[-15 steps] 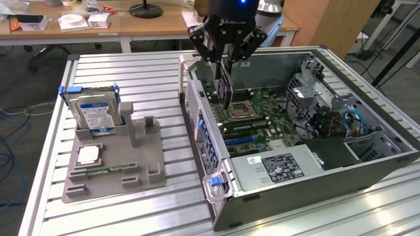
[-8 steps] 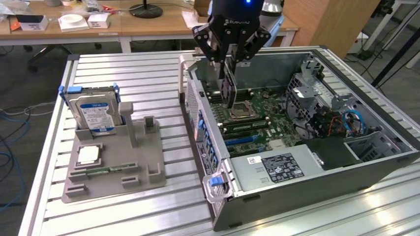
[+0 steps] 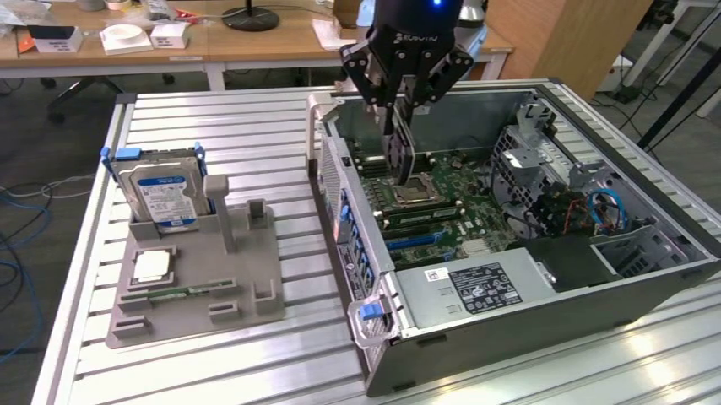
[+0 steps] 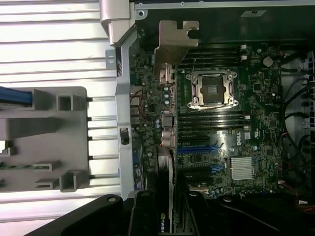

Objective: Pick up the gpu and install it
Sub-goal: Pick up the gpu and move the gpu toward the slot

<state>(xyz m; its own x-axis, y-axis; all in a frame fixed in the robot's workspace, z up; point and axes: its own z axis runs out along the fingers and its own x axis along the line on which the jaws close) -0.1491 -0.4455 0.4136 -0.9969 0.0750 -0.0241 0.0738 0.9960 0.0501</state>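
Holding the gpu point(image 3: 400, 156) on edge inside the open computer case point(image 3: 667, 274)
Pinched between the fingers of the gripper point(image 3: 403, 103), the card hangs straight below them over the motherboard point(image 3: 464, 190), its lower end near the processor socket point(image 3: 413, 194). It is thin, flat and dark. In the wrist view, its grey metal bracket point(image 4: 174, 44) sits at the end away from the fingers.

Exterior view: high, oblique, set back, facing down over surface point(image 3: 214, 126) and open case point(image 3: 563, 337). Wrist view: close, straight down. Shared: motherboard point(image 4: 256, 103).
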